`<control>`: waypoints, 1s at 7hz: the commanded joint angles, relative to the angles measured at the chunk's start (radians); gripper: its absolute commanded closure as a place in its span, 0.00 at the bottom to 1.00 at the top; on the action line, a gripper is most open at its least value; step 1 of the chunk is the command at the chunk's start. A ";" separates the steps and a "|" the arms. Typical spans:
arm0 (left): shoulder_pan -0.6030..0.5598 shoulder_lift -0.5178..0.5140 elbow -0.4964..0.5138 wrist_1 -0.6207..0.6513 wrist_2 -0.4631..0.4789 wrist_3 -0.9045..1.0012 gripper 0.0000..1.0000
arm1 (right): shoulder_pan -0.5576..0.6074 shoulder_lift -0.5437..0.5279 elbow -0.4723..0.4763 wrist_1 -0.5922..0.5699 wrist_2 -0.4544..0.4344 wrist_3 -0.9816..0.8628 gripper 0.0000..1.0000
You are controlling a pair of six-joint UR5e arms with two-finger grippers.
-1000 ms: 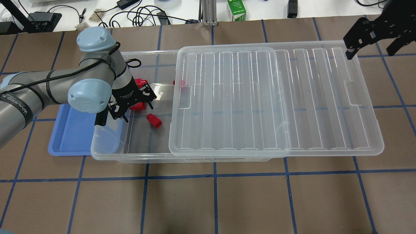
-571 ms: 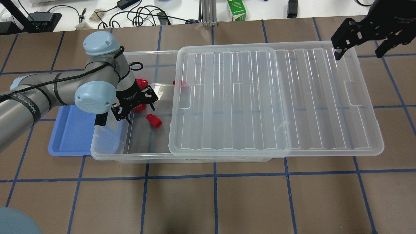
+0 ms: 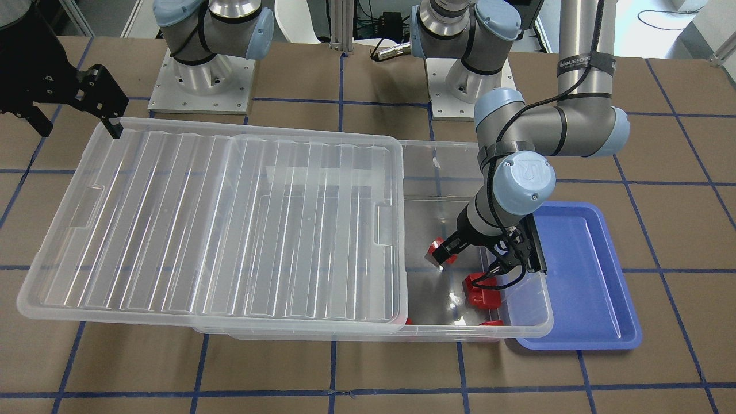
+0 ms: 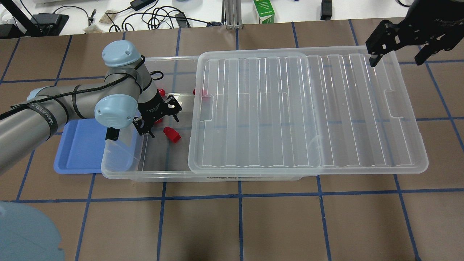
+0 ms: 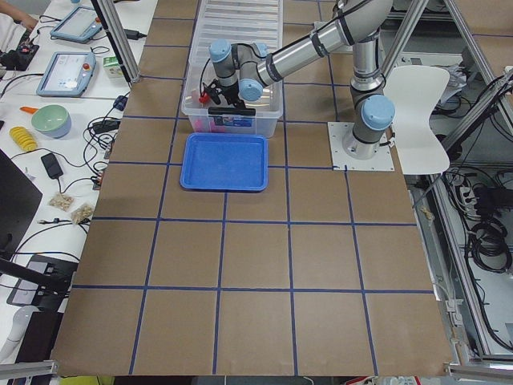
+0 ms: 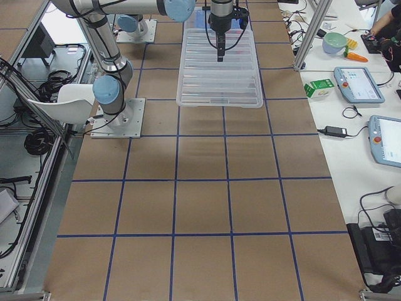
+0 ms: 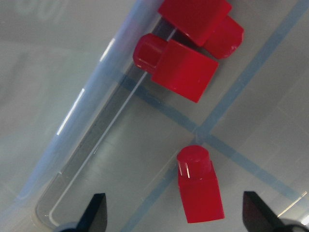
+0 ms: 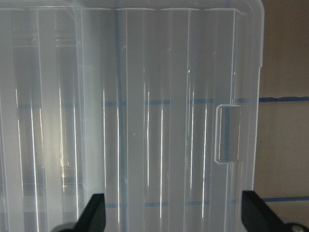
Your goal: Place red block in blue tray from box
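The left pincer [image 7: 176, 213] hangs inside the uncovered end of the box [image 4: 119, 169], fingers spread wide and holding nothing. A red block [image 7: 200, 187] lies on the box floor between them, a little off centre, its stub toward the top of the wrist view. Two more blocks lie together by the box wall.

To pick well, I judge it should centre over the block, drop straight down so the fingers straddle the flat body rather than the stub, close squarely, then lift clear of the rim toward the blue tray [image 4: 78, 148] just beside the box on the tabletop [image 4: 232, 224].

The right pincer [image 8: 176, 213], open and empty, hovers over the slid-aside lid [image 4: 308, 108].

Writing: a strap on the left arm reads roughly "WANEED" — the box's side label and the green carton [image 4: 264, 11] are illegible.
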 commanded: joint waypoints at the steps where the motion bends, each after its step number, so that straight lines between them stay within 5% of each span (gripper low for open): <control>1: -0.013 -0.020 -0.001 0.008 -0.010 -0.013 0.00 | 0.094 0.043 -0.004 -0.054 -0.013 0.041 0.00; 4: -0.022 -0.040 -0.003 -0.001 -0.010 -0.053 0.02 | 0.096 0.044 -0.002 -0.059 -0.013 0.041 0.00; 5: -0.022 -0.043 -0.001 0.000 -0.010 -0.047 0.10 | 0.096 0.044 -0.004 -0.059 -0.013 0.041 0.00; 6: -0.022 -0.045 -0.003 -0.007 -0.010 -0.050 0.43 | 0.096 0.044 -0.003 -0.059 -0.015 0.041 0.00; 7: -0.022 -0.043 -0.001 -0.006 -0.010 -0.048 0.57 | 0.096 0.044 -0.004 -0.059 -0.015 0.041 0.00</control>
